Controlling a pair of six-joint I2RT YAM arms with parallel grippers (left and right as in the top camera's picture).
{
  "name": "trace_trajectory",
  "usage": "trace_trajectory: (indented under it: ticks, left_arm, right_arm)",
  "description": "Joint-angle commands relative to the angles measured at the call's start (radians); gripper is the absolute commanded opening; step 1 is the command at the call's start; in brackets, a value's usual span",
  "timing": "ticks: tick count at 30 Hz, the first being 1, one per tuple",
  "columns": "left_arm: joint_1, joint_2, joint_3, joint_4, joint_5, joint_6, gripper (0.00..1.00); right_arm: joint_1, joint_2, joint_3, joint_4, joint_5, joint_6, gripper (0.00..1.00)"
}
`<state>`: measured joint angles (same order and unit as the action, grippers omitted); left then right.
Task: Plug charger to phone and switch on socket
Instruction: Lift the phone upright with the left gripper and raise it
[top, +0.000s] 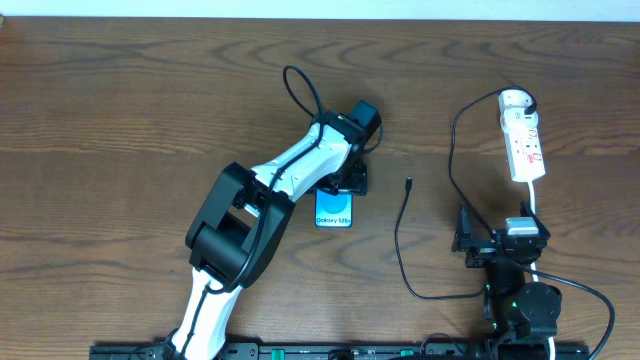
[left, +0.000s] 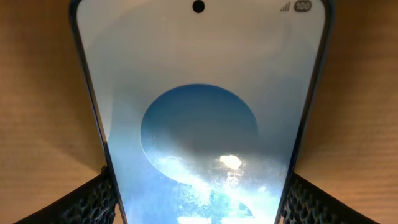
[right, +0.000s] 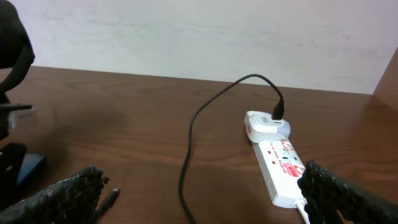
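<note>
Wood worktop (top: 120, 100). Phone (left: 199, 124) rigid, slick glass: hold by long edges; left jaws straddle them, contact unclear. Right jaws wide, empty.

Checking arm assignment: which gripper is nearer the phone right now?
Left. The left gripper straddles the phone, a jaw at each long edge. The right gripper is off to the phone's right, in front of the charger, open and empty.
</note>
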<state>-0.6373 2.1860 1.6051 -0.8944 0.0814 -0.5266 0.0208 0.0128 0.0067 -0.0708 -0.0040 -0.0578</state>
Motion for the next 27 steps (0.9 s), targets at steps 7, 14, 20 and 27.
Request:
trace_trajectory:
  ticks: [7, 14, 20, 27]
  left_arm:
    - [0.064, -0.142, 0.006, -0.033, 0.278, -0.002, 0.80]
    - [0.178, -0.259, 0.006, -0.031, 0.687, -0.002, 0.80]
    - [0.290, -0.291, 0.006, 0.021, 1.100, -0.042, 0.80]
    - [0.400, -0.291, 0.006, 0.026, 1.307, -0.199, 0.80]
  right_arm:
    - [0.000, -0.002, -0.001, -0.005, 0.001, 0.012, 0.99]
    - [0.000, -0.002, -0.001, -0.005, 0.001, 0.012, 0.99]
    - [0.000, -0.002, -0.001, -0.005, 0.001, 0.012, 0.99]
    - [0.000, -0.002, -0.001, -0.005, 0.001, 0.012, 0.99]
